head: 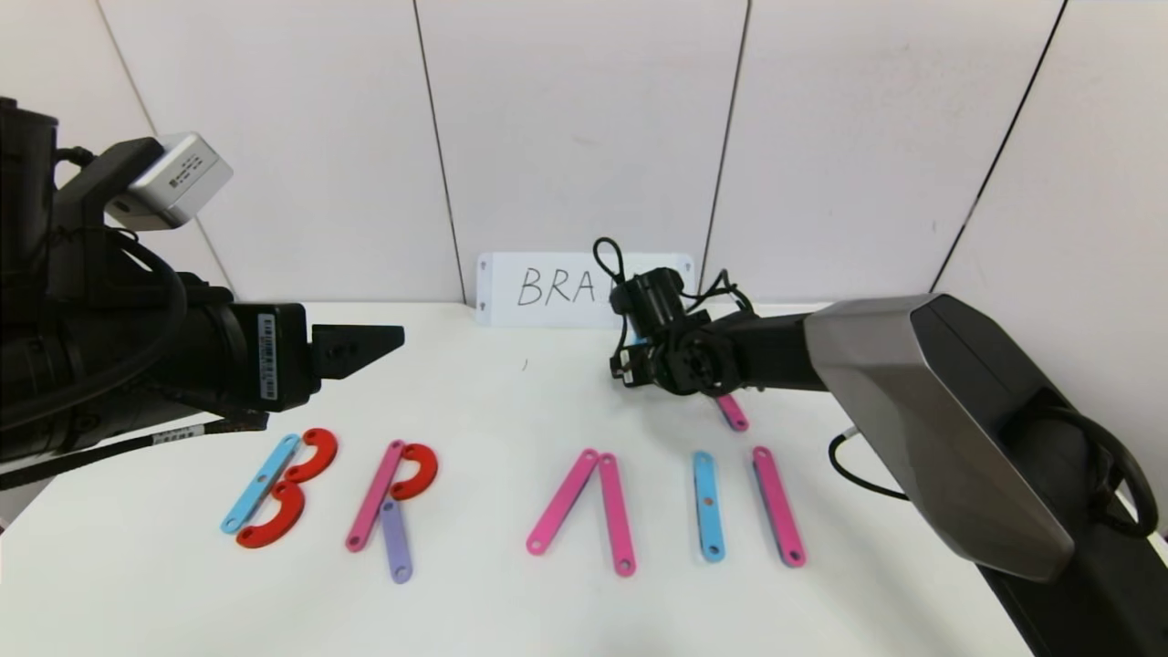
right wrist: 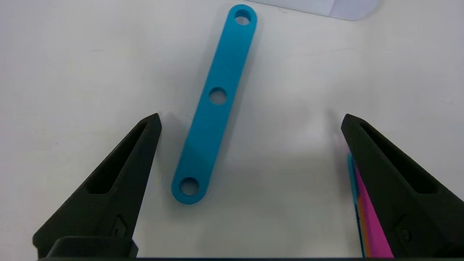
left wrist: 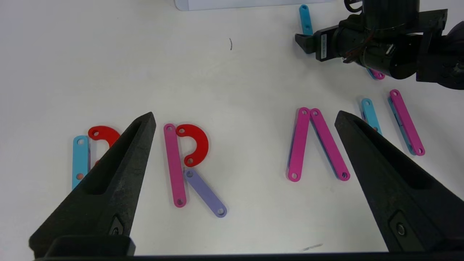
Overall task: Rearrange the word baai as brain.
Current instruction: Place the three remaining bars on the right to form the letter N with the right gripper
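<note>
My left gripper (left wrist: 244, 119) hangs idle over the table's left side, jaws wide apart and empty, above the B and R. Centre: two flat pink plastic strips (head: 584, 497) lean into a peak, an A lacking its crossbar. Farther right stand a blue strip (head: 707, 505) and a pink strip (head: 778, 505). My right gripper (right wrist: 250, 121) hovers near the white card (head: 547, 287) at the back, jaws fully spread, holding nothing. Between them lies a loose flat blue three-holed plastic strip (right wrist: 215, 108), its long axis running roughly away from the fingertips, tilted slightly. My right arm is nearer; I judge this strip the next pick.
</note>
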